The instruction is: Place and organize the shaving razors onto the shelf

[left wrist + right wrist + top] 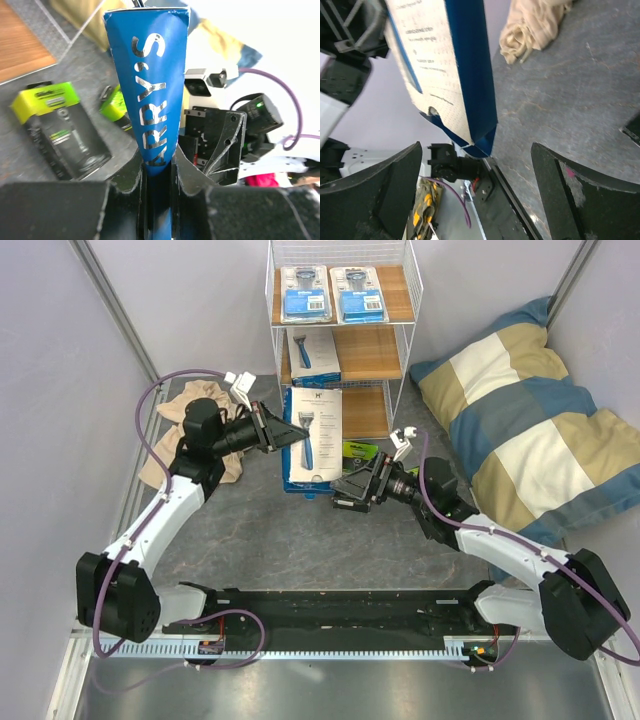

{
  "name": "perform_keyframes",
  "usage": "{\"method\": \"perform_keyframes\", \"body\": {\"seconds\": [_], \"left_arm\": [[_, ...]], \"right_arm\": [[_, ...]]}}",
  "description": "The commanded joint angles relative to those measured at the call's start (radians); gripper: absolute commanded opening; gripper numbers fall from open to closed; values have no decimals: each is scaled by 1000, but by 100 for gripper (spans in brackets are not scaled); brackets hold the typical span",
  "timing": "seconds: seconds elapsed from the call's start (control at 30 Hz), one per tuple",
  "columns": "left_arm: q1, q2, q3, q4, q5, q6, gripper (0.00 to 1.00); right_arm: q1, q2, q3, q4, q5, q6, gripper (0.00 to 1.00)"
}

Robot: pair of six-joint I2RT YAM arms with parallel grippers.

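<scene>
- The left pincer (pixel 297 433) is clamped narrow on the blue side edge of a large white pack (pixel 318 430) printed with a blue razor, and holds it off the table in front of the shelf (pixel 385 350).
- In the left wrist view the fingers (pixel 130 175) press on both sides of that blue spine, and the pack (pixel 152 90) stands straight out from the jaws.
- The right pincer (pixel 340 490) stands wide open just beside the lower end of the held pack.
- In the right wrist view the pack's bottom corner (pixel 455 70) hangs over the gap between the two spread fingers (pixel 395 190), and it appears to touch neither.
- On the shelf, two blister cards (pixel 305 295) lie side by side on the top board, and a second white pack (pixel 312 352) lies at the left of the middle board.
- Two black-and-green boxes (pixel 360 452) lie on the grey table at the foot of the shelf, just beyond the right pincer; the left wrist view shows them (pixel 60 130) near each other.
- A beige cloth (pixel 160 465) lies crumpled on the table under the left arm, and a striped pillow (pixel 530 420) lies to the right of the shelf.
</scene>
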Motion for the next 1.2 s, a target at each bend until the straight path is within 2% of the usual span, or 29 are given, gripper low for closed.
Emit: {"method": "perform_keyframes", "body": {"seconds": [0.0, 0.27, 0.47, 0.57, 0.8, 0.9, 1.0, 1.03, 1.1, 1.13, 1.17], "left_arm": [[-4, 16, -20, 238, 76, -160, 8], [-17, 44, -62, 360, 88, -246, 7], [-36, 58, -69, 400, 84, -266, 7], [-40, 59, -72, 416, 76, -275, 7], [-51, 78, -77, 454, 75, -300, 9], [-54, 84, -80, 465, 72, -303, 15], [-54, 87, -80, 465, 73, -298, 30], [-54, 87, -80, 465, 78, -295, 40], [-54, 84, -79, 457, 81, -280, 51], [-53, 84, -77, 445, 79, -274, 63], [-53, 79, -77, 434, 78, -257, 67]], "right_arm": [[-5, -30, -60, 243, 16, 79, 98], [-5, 4, -93, 401, 24, 147, 98], [-5, 15, -86, 410, 38, 151, 93], [-5, 23, -86, 424, 35, 159, 85], [-5, 30, -89, 452, 26, 170, 54], [-5, 23, -89, 453, 22, 171, 45], [-5, 10, -87, 435, 26, 162, 41], [-5, 7, -87, 432, 27, 159, 40], [-7, 1, -86, 419, 30, 152, 37], [-5, 0, -86, 416, 30, 150, 36], [-7, -5, -84, 412, 30, 150, 35]]}}
